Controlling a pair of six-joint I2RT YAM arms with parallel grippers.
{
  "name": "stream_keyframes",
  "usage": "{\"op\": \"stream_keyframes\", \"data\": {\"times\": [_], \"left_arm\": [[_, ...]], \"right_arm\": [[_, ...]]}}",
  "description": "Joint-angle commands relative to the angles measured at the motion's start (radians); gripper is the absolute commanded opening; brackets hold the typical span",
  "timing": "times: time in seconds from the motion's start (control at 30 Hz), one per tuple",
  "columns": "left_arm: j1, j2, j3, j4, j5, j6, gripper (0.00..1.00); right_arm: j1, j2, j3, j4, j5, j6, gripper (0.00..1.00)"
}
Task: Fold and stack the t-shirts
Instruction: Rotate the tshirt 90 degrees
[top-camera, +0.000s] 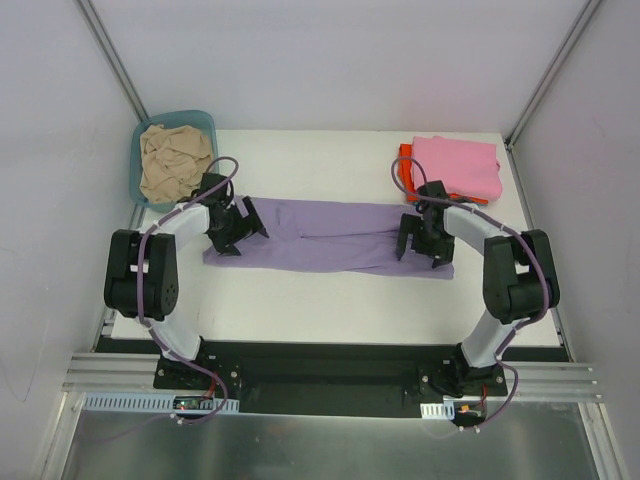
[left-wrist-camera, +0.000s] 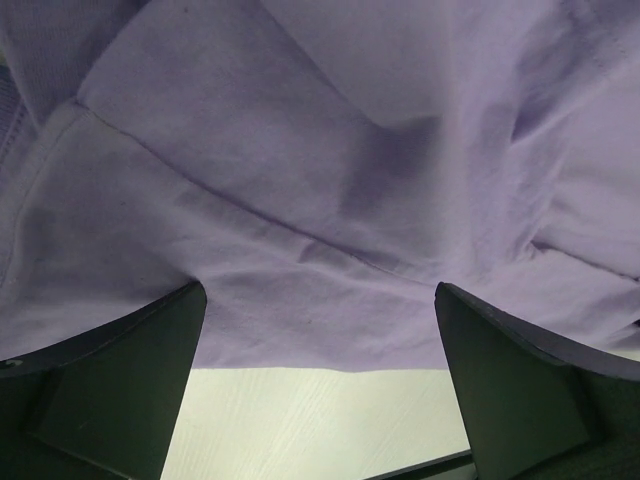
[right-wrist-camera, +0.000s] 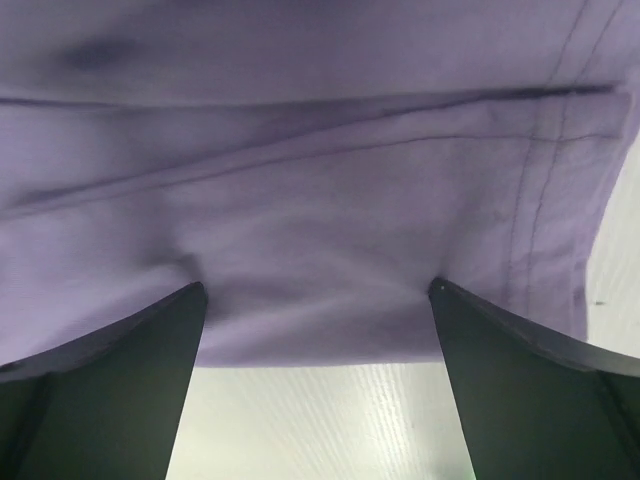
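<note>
Lavender-purple soft cloth t-shirt (top-camera: 330, 236) lies as a long folded band on the white table (top-camera: 330, 300). One end sits between the spread left fingers (left-wrist-camera: 110, 390), the other between the right fingers (right-wrist-camera: 530, 400), likewise held apart. Beyond the right fingers a folded pink t-shirt (top-camera: 458, 165) tops an orange-red t-shirt (top-camera: 405, 153). Beyond the left fingers a crumpled beige t-shirt (top-camera: 172, 160) fills a teal plastic basin (top-camera: 170, 116).

Near strip of bare table (top-camera: 330, 310) open, front of lavender shirt (top-camera: 330, 235); far strip behind it open too; far-L corner blocked by teal basin (top-camera: 180, 116) w/ beige shirt (top-camera: 172, 165); far-R by pink shirt (top-camera: 458, 165) atop orange-red shirt (top-camera: 404, 152).
</note>
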Motion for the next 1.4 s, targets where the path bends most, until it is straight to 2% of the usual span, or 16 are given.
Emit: {"op": "stream_keyframes", "data": {"times": [0.0,0.07,0.2,0.3,0.4,0.43,0.53,0.63,0.73,0.8,0.93,1.03,1.2,1.37], "left_arm": [[0.007,0.033,-0.027,0.046,0.001,-0.037,0.99],[0.011,0.024,-0.056,0.045,-0.011,-0.039,0.99],[0.020,-0.019,-0.107,0.045,-0.083,-0.034,0.99],[0.028,-0.027,-0.088,0.046,-0.108,-0.023,0.99],[0.030,0.019,-0.029,0.048,-0.130,-0.026,0.99],[0.030,0.059,-0.007,0.048,-0.119,-0.025,0.99],[0.031,0.137,0.085,0.052,-0.094,-0.028,0.99],[0.031,0.200,0.187,0.063,-0.074,-0.028,0.99],[0.030,0.234,0.241,0.062,-0.050,-0.019,0.99],[0.031,0.239,0.255,0.063,-0.062,-0.006,0.99],[0.031,0.266,0.295,0.063,-0.039,0.011,0.99],[0.030,0.271,0.298,0.066,0.002,-0.006,0.99],[0.030,0.312,0.338,0.077,0.030,0.006,0.99],[0.017,0.423,0.496,0.080,0.130,-0.012,0.99]], "right_arm": [[-0.006,-0.022,-0.078,-0.019,-0.018,0.028,0.99],[-0.002,-0.060,-0.139,-0.048,-0.025,0.039,1.00],[0.001,-0.166,-0.257,-0.082,-0.142,0.064,1.00],[0.061,-0.233,-0.349,-0.113,-0.212,0.091,0.99],[0.197,-0.336,-0.414,-0.153,-0.232,0.149,0.97],[0.307,-0.367,-0.414,-0.163,-0.249,0.162,0.97],[0.499,-0.462,-0.360,-0.228,-0.256,0.159,0.97],[0.554,-0.533,-0.238,-0.291,-0.149,0.079,0.97],[0.549,-0.588,-0.123,-0.221,-0.001,0.023,0.97],[0.535,-0.585,-0.058,-0.168,0.034,-0.017,0.97],[0.468,-0.489,0.040,-0.046,-0.025,-0.073,0.97],[0.404,-0.361,0.100,-0.025,-0.132,-0.047,0.97],[0.250,-0.196,0.074,-0.003,-0.221,0.004,0.97],[0.205,-0.094,0.046,0.021,-0.219,-0.010,0.97]]}}
